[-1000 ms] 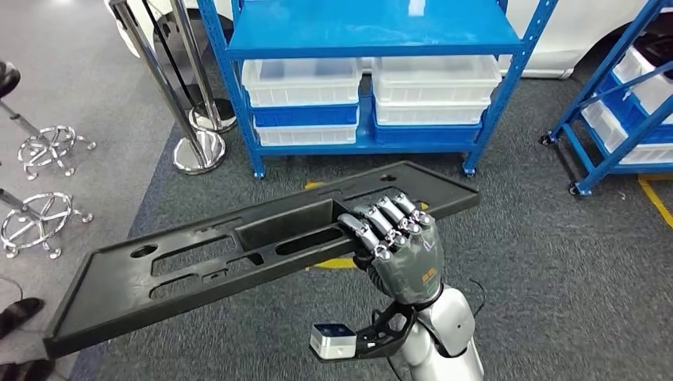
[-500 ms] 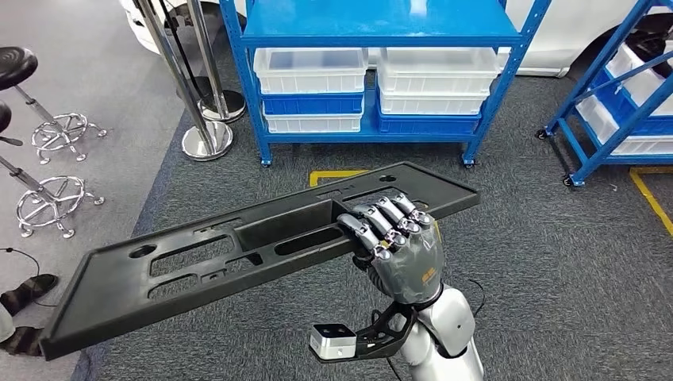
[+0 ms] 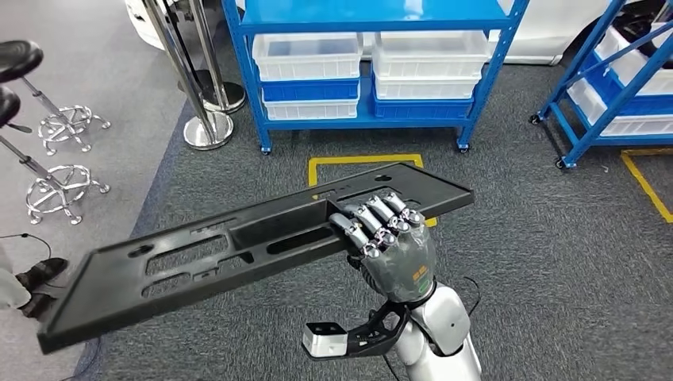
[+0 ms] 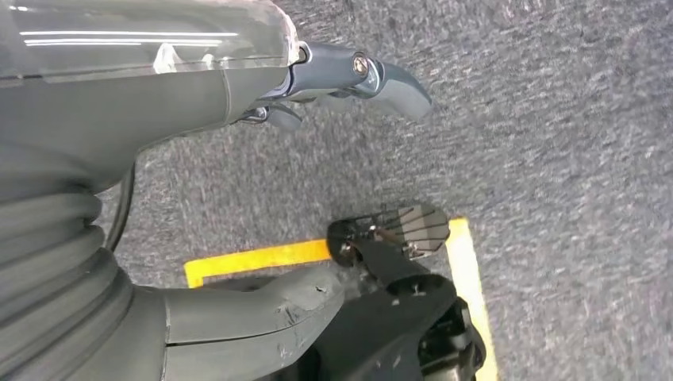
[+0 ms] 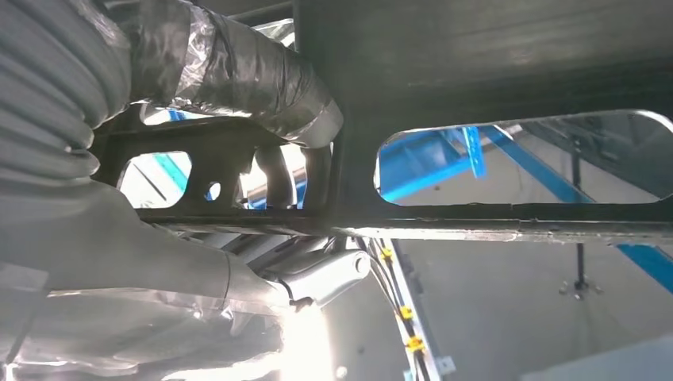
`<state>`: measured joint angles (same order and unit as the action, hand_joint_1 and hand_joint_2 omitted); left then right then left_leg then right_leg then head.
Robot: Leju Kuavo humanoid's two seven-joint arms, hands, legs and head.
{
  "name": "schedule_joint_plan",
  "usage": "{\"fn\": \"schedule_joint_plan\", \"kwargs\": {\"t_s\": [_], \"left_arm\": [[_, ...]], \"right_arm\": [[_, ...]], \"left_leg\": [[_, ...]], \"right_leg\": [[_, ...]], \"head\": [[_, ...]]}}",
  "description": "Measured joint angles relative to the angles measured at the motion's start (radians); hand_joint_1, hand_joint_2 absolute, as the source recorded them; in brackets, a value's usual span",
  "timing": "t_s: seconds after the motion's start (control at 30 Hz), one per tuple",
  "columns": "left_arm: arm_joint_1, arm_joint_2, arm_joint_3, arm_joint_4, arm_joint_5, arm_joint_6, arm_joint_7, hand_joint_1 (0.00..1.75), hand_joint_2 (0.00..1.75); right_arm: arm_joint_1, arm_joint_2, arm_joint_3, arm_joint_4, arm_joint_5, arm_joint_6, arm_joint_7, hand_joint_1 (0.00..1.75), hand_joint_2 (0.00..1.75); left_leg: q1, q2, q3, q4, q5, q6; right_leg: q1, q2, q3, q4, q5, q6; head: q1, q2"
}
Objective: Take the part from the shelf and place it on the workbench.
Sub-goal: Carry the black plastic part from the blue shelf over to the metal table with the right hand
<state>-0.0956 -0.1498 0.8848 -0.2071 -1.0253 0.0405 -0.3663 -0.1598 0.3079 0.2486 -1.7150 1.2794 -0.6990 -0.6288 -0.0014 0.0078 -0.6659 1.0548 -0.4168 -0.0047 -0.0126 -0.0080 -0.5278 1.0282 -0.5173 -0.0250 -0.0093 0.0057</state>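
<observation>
The part [image 3: 198, 255] is a long, flat black plastic panel with several slots and a raised rim. My right hand [image 3: 389, 242] grips it toward its right end from below, fingers curled over the edge of a slot, and carries it level above the carpet in the head view. In the right wrist view the part's underside [image 5: 492, 55] spans the picture, with my right hand [image 5: 198, 79] wrapped onto its frame. My left hand [image 4: 262, 87] hangs over the carpet in the left wrist view, fingers apart and holding nothing.
A blue shelf [image 3: 373, 16] with white bins [image 3: 305, 55] stands ahead, and a second blue rack [image 3: 603, 87] is at the right. Chrome posts [image 3: 208, 127] and stools [image 3: 48, 127] stand at the left. A yellow floor marking [image 3: 317, 171] and a person's shoe [image 3: 36, 274] lie on the floor.
The whole scene has slid, so the camera has moved: the shelf now sits a little farther away. The part stays gripped in my right hand as before.
</observation>
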Motion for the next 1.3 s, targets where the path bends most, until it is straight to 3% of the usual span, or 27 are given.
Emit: {"fn": "schedule_joint_plan", "kwargs": {"t_s": [0.1, 0.13, 0.17, 0.2, 0.27, 0.3, 0.37, 0.4, 0.5, 0.7, 0.77, 0.8, 0.83, 0.87, 0.93, 1.07, 1.13, 1.2, 1.23, 1.27, 1.3], "left_arm": [[0.001, 0.001, 0.001, 0.000, -0.002, -0.006, 0.001, 0.00, 1.75], [0.000, 0.001, 0.001, 0.000, -0.003, -0.009, 0.001, 0.00, 1.75], [0.000, 0.001, 0.001, 0.000, -0.004, -0.013, 0.001, 0.00, 1.75], [-0.001, 0.002, 0.001, 0.000, -0.005, -0.016, 0.000, 0.00, 1.75], [-0.003, 0.002, 0.001, 0.000, -0.007, -0.024, -0.001, 0.00, 1.75], [-0.005, 0.002, 0.001, 0.000, -0.008, -0.027, -0.003, 0.00, 1.75], [-0.011, 0.003, 0.001, 0.000, -0.010, -0.037, -0.013, 0.00, 1.75], [-0.013, 0.003, 0.001, 0.000, -0.012, -0.041, -0.021, 0.00, 1.75], [-0.014, 0.003, 0.001, 0.000, -0.015, -0.050, -0.042, 0.00, 1.75], [-0.014, 0.002, 0.001, 0.000, -0.016, -0.052, -0.046, 0.00, 1.75], [-0.015, 0.001, 0.001, 0.000, -0.018, -0.055, -0.052, 0.00, 1.75], [-0.016, 0.000, 0.000, 0.000, -0.021, -0.057, -0.055, 0.00, 1.75], [-0.017, -0.001, -0.001, 0.000, -0.028, -0.057, -0.056, 0.00, 1.75], [-0.018, -0.002, -0.003, 0.000, -0.033, -0.056, -0.056, 0.00, 1.75], [-0.019, -0.006, -0.007, 0.000, -0.043, -0.054, -0.056, 0.00, 1.75], [-0.020, -0.011, -0.011, 0.000, -0.053, -0.049, -0.058, 0.00, 1.75], [-0.021, -0.012, -0.015, 0.000, -0.064, -0.043, -0.062, 0.00, 1.75], [-0.021, -0.013, -0.021, 0.000, -0.075, -0.037, -0.063, 0.00, 1.75], [-0.021, -0.014, -0.025, 0.000, -0.080, -0.034, -0.063, 0.00, 1.75], [-0.022, -0.015, -0.029, 0.000, -0.085, -0.032, -0.062, 0.00, 1.75], [-0.024, -0.016, -0.033, 0.000, -0.090, -0.031, -0.061, 0.00, 1.75]], "right_arm": [[-0.003, 0.000, 0.009, 0.007, 0.020, 0.000, 0.013, 1.75, 1.75], [-0.004, -0.001, 0.013, 0.010, 0.030, 0.000, 0.022, 1.75, 1.75], [-0.004, -0.003, 0.019, 0.013, 0.038, 0.000, 0.033, 1.75, 1.75], [-0.005, -0.004, 0.024, 0.015, 0.045, 0.000, 0.041, 1.75, 1.75], [-0.005, -0.007, 0.032, 0.018, 0.052, 0.000, 0.051, 1.75, 1.75], [-0.005, -0.008, 0.036, 0.018, 0.055, 0.000, 0.056, 1.75, 1.75], [-0.005, -0.011, 0.046, 0.018, 0.056, 0.000, 0.071, 1.75, 1.75], [-0.006, -0.014, 0.053, 0.018, 0.056, 0.000, 0.082, 1.75, 1.75], [-0.008, -0.025, 0.072, 0.021, 0.055, 0.000, 0.112, 1.75, 1.75], [-0.008, -0.031, 0.078, 0.023, 0.055, 0.000, 0.121, 1.75, 1.75], [-0.008, -0.051, 0.089, 0.026, 0.055, 0.000, 0.135, 1.75, 1.75], [-0.007, -0.066, 0.097, 0.029, 0.049, 0.000, 0.140, 1.75, 1.75], [-0.002, -0.081, 0.105, 0.029, 0.039, 0.000, 0.136, 1.75, 1.75], [0.002, -0.091, 0.109, 0.027, 0.028, 0.000, 0.127, 1.75, 1.75], [0.010, -0.103, 0.114, 0.021, 0.012, 0.000, 0.108, 1.75, 1.75], [0.017, -0.108, 0.114, 0.014, 0.011, 0.000, 0.099, 1.75, 1.75], [0.018, -0.108, 0.114, 0.007, 0.010, 0.000, 0.088, 1.75, 1.75], [0.025, -0.108, 0.111, -0.002, 0.008, 0.000, 0.072, 1.75, 1.75], [0.032, -0.108, 0.107, -0.008, 0.006, 0.000, 0.064, 1.75, 1.75], [0.040, -0.108, 0.101, -0.016, 0.004, 0.000, 0.055, 1.75, 1.75], [0.049, -0.108, 0.094, -0.025, 0.003, 0.000, 0.048, 1.75, 1.75]], "left_leg": [[0.010, -0.002, -0.035, 0.139, -0.143, -0.017], [0.013, -0.002, -0.039, 0.191, -0.167, -0.022], [0.016, -0.002, -0.035, 0.224, -0.168, -0.026], [0.019, -0.002, -0.018, 0.230, -0.145, -0.029], [0.024, -0.002, 0.061, 0.151, -0.089, -0.032], [0.024, -0.004, 0.117, 0.078, -0.083, -0.031], [0.018, -0.007, 0.196, -0.045, -0.110, -0.019], [0.013, -0.008, 0.209, -0.073, -0.121, -0.011], [0.007, -0.008, 0.203, -0.081, -0.114, 0.010], [0.010, -0.006, 0.202, -0.086, -0.106, 0.017], [0.011, -0.001, 0.191, -0.087, -0.091, 0.032], [0.008, 0.002, 0.177, -0.086, -0.079, 0.039], [0.004, 0.003, 0.159, -0.076, -0.070, 0.043], [0.000, 0.003, 0.141, -0.063, -0.066, 0.041], [-0.005, 0.004, 0.114, -0.039, -0.063, 0.032], [-0.001, 0.007, 0.101, -0.019, -0.075, 0.011], [0.004, 0.003, 0.068, 0.059, -0.131, 0.001], [0.011, 0.002, 0.018, 0.181, -0.190, -0.009], [0.013, 0.002, 0.003, 0.218, -0.199, -0.012], [0.015, 0.001, 0.006, 0.219, -0.188, -0.013], [0.017, -0.001, 0.027, 0.183, -0.160, -0.013]], "right_leg": [[-0.001, -0.003, -0.042, -0.003, 0.038, -0.010], [-0.001, -0.003, -0.058, -0.002, 0.051, -0.010], [-0.001, -0.003, -0.074, -0.002, 0.063, -0.008], [-0.002, -0.003, -0.090, -0.001, 0.075, -0.006], [-0.004, -0.003, -0.121, 0.003, 0.097, 0.001], [-0.004, -0.002, -0.133, 0.004, 0.108, 0.006], [-0.005, -0.002, -0.145, 0.005, 0.125, 0.020], [-0.006, -0.002, -0.146, 0.002, 0.133, 0.028], [-0.009, -0.003, -0.144, -0.006, 0.150, 0.045], [-0.009, -0.003, -0.146, -0.003, 0.148, 0.048], [-0.010, 0.000, -0.178, 0.080, 0.079, 0.048], [-0.010, 0.002, -0.196, 0.149, 0.032, 0.048], [-0.007, 0.004, -0.173, 0.158, 0.008, 0.043], [-0.003, 0.004, -0.137, 0.130, 0.006, 0.038], [0.003, 0.004, -0.056, 0.025, 0.031, 0.026], [0.003, 0.012, -0.061, 0.009, 0.041, 0.007], [-0.001, 0.018, -0.063, 0.003, 0.050, -0.002], [0.000, 0.027, -0.069, 0.003, 0.055, -0.005], [0.000, 0.033, -0.071, 0.004, 0.057, -0.004], [0.000, 0.041, -0.073, 0.004, 0.059, -0.003], [0.000, 0.050, -0.074, 0.005, 0.061, -0.001]], "head": [[0.000, 0.000], [0.000, 0.000], [0.000, 0.000], [0.000, 0.000], [0.000, 0.000], [0.000, 0.000], [0.000, 0.000], [0.000, 0.000], [0.000, 0.000], [0.000, 0.000], [0.000, 0.000], [0.000, 0.000], [0.001, 0.000], [0.001, 0.000], [0.000, 0.000], [0.000, 0.000], [0.000, 0.000], [0.000, 0.000], [0.000, 0.000], [0.000, 0.000], [0.000, 0.000]]}}
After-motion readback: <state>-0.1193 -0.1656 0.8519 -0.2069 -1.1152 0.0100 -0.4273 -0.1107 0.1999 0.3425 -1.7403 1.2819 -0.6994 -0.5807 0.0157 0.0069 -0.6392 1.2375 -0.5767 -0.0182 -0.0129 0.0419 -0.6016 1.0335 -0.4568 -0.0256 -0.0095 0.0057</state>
